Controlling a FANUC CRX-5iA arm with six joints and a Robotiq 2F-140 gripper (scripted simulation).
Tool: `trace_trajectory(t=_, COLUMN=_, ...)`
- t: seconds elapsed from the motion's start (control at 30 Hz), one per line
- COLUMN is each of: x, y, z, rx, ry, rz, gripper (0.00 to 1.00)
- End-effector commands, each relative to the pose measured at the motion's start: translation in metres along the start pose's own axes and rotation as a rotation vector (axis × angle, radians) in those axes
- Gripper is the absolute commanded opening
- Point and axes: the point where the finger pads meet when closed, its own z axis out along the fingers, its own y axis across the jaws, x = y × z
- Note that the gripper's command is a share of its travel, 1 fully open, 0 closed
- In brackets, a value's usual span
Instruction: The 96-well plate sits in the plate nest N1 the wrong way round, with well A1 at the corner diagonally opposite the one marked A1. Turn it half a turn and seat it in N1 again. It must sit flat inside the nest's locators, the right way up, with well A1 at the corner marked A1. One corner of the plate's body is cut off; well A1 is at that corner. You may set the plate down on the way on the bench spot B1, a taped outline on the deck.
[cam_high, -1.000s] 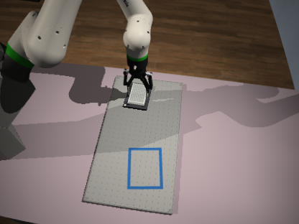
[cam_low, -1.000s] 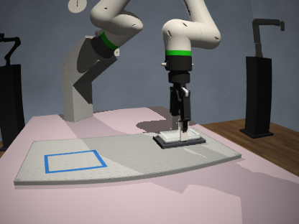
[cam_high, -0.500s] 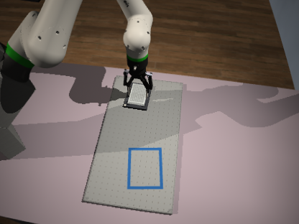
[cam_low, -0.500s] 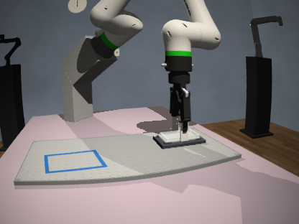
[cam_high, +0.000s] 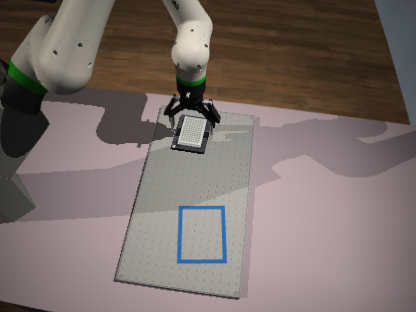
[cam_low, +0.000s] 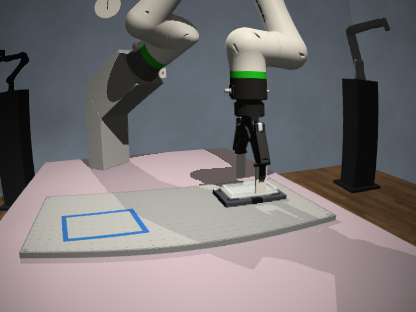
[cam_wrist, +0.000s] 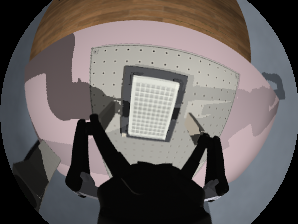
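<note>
The claw (cam_high: 192, 121) stands released, fingers spread wide to either side of the 96-well plate (cam_high: 192, 131), which lies flat in the dark nest N1 (cam_high: 176, 146) directly beneath it. The plate's cut corner and any A1 mark are too small to make out. Well beyond the claw, the blue outline B1 (cam_high: 178, 235) lies on the deck (cam_high: 150, 210) near its far end; pink tabletop (cam_high: 320, 220) surrounds the deck.

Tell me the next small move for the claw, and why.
Probably lift straight up. The claw is open, its fingers standing apart from the plate, which lies in its holder. Whether the cut corner is at the mark cannot be told.
</note>
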Motion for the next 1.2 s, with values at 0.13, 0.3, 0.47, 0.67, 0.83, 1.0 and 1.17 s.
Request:
trace_trajectory(t=0.13, x=0.000, y=0.000, z=0.000, rx=0.000, ry=0.000, rz=0.000, gripper=1.00)
trace_trajectory(t=0.3, x=0.000, y=0.000, z=-0.003, rx=0.000, ry=0.000, rz=0.000, gripper=1.00)
trace_trajectory(t=0.47, x=0.000, y=0.000, z=-0.016, rx=0.000, ry=0.000, rz=0.000, gripper=1.00)
trace_trajectory(t=0.67, x=0.000, y=0.000, z=-0.029, rx=0.000, ry=0.000, rz=0.000, gripper=1.00)
trace_trajectory(t=0.83, x=0.000, y=0.000, z=-0.035, rx=0.000, ry=0.000, rz=0.000, gripper=1.00)
trace_trajectory(t=1.0, x=0.000, y=0.000, z=-0.035, rx=0.000, ry=0.000, rz=0.000, gripper=1.00)
trace_trajectory(t=1.17, x=0.000, y=0.000, z=-0.035, rx=0.000, ry=0.000, rz=0.000, gripper=1.00)
